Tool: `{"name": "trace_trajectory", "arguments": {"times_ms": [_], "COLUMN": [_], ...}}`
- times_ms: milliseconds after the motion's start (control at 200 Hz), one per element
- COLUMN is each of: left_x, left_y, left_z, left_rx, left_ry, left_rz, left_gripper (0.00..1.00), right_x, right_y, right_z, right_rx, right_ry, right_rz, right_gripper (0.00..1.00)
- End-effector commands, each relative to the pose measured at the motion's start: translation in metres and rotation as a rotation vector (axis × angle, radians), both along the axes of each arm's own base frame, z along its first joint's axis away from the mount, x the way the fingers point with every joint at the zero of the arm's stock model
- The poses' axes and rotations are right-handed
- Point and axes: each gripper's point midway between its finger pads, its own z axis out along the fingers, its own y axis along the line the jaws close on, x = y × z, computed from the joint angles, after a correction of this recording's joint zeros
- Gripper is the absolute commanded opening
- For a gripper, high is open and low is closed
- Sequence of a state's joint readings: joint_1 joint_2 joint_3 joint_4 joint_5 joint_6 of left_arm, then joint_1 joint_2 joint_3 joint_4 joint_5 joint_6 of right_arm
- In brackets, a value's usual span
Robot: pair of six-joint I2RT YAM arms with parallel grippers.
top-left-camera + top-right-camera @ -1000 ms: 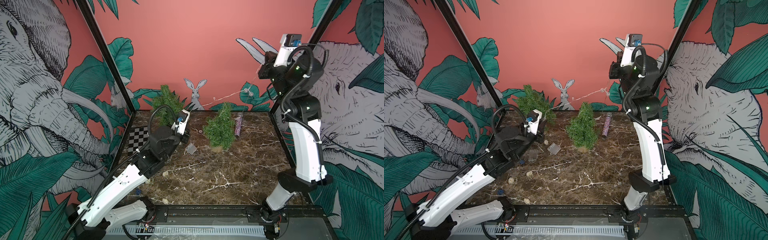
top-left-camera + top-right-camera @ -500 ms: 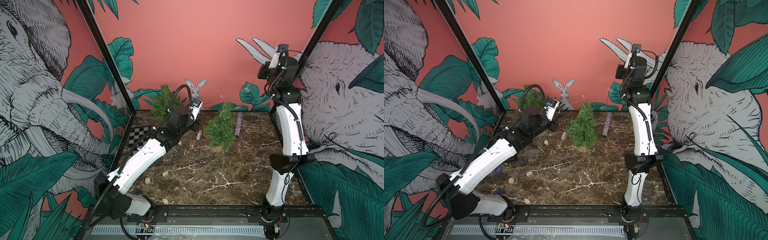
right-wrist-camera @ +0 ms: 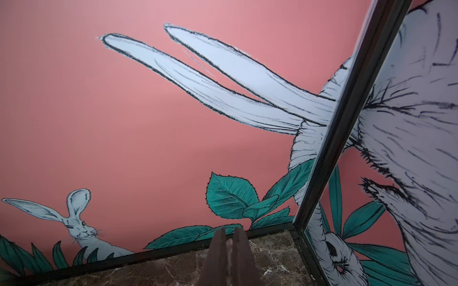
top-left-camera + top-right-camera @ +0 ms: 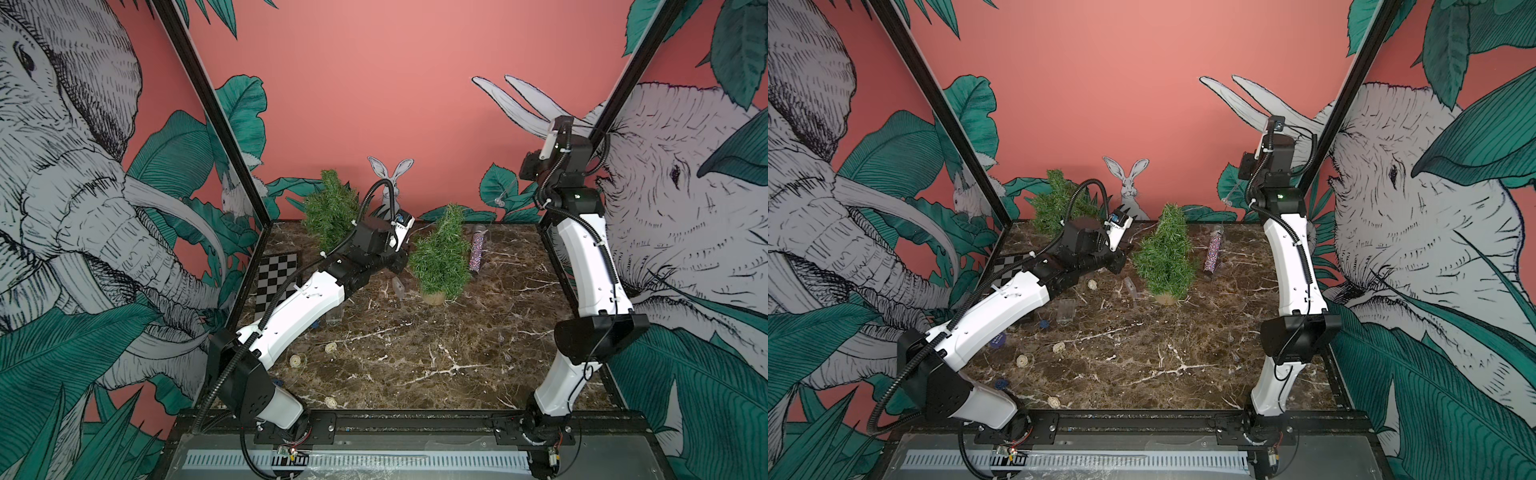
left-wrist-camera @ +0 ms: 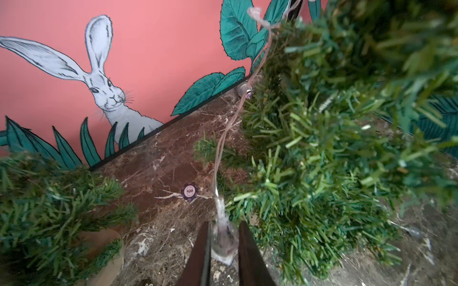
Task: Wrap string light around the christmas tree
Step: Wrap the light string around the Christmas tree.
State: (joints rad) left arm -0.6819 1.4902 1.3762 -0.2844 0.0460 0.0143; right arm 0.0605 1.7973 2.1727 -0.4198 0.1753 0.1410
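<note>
your left gripper [image 5: 223, 226] clamps a clear bulb [image 5: 224, 241] of the thin copper string light [image 5: 221, 146] beside the small green christmas tree [image 4: 442, 257] near the marble table's [image 4: 415, 353] middle; wire climbs toward your tightly closed right gripper [image 3: 229, 232].

Both top views share the whole table [image 4: 415, 365] from high in front; wrist views face the back wall [image 3: 148, 123].

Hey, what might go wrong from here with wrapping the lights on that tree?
The left hand pinches just one clear bulb of the string light; a tug might pull it free. The wire runs up against the christmas tree toward the raised right hand, so tension may tip the tree or snag its needles.
</note>
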Motion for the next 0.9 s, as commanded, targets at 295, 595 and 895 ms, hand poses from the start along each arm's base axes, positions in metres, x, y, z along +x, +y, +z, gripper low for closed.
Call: {"name": "trace_trajectory", "arguments": {"times_ms": [295,595,895], "left_x": [-0.050,-0.062,-0.074], "left_y": [0.003,0.015,0.026], "left_z": [-0.013,-0.052,-0.039], "left_rx": [-0.087,-0.011,-0.023], "left_ry": [0.152,0.229,0.203], "left_rz": [-0.110,-0.086,-0.086], "left_gripper": [0.00,0.37,0.53], "right_x": [-0.074,-0.124,-0.166], "right_y": [-0.003,0.002,0.012], "right_z": [0.004,-0.029,-0.076], "right_rx": [0.133,0.160,0.212], "right_ry": [-0.101,-0.015,0.132], "right_rz": [0.035,0.064,0.108], "right_gripper": [0.00,0.00,0.00]}}
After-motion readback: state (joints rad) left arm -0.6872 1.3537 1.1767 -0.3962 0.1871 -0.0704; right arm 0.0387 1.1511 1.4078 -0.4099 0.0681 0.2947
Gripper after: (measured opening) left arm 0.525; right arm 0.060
